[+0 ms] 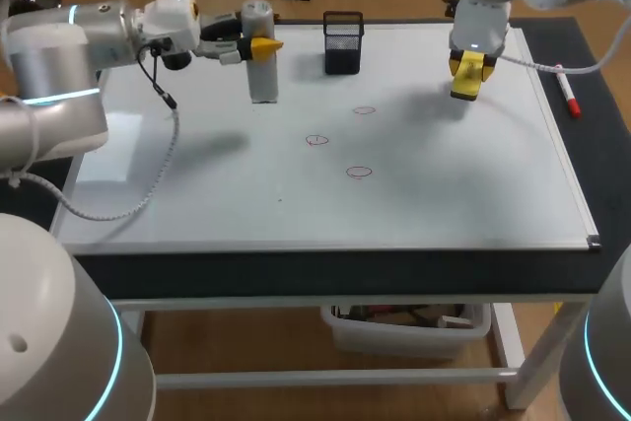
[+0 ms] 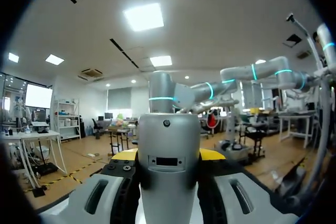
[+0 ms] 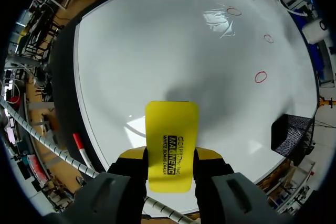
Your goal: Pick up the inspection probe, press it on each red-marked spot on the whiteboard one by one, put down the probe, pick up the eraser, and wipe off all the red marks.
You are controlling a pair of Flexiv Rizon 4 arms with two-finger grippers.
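Head view: the left gripper (image 1: 264, 46) clamps the upright probe (image 1: 261, 74) at the whiteboard's (image 1: 444, 194) rear, near the mesh cup (image 1: 342, 43). The right gripper (image 1: 469, 68) grasps the eraser (image 1: 463, 93) over the right rear. Three red marks (image 1: 359, 172) sit mid-board. Left wrist view: both fingers touch the probe. Right wrist view: the eraser is pinched between both tips, above the board.

The probe (image 2: 168, 145) hid most of the left gripper's (image 2: 168, 155) yellow tips, and its lower end was cut off by the edge. The eraser's (image 3: 172, 129) near end lay in view between the right gripper's (image 3: 170, 154) fingers. At the board's (image 1: 444, 194) 12 o'clock, the mesh holder's (image 1: 342, 43) contents (if any) could not be told.
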